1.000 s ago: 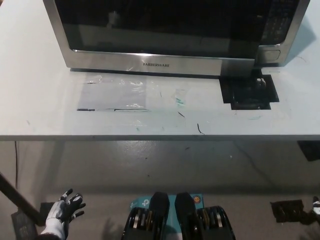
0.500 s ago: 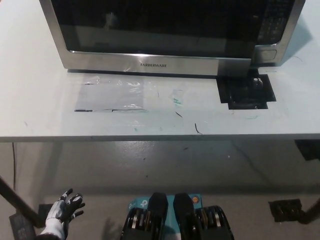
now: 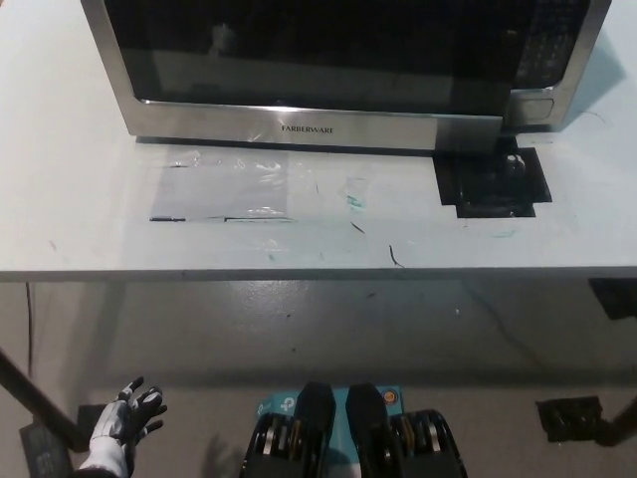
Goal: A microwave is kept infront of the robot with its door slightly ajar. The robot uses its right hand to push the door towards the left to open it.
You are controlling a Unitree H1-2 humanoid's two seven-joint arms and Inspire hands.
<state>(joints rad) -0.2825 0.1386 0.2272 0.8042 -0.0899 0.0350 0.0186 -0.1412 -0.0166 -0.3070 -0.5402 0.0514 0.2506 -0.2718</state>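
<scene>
Microwave door (image 3: 299, 60) is the thing to watch, but nearest the camera, well short of the table (image 3: 80, 199) edge and low at its left, the white left hand (image 3: 124, 423) rests with fingers spread, holding nothing. The black right hand is out of sight. Farther off, the microwave (image 3: 318, 124) stands at the table's back, its door's right edge slightly ajar.
</scene>
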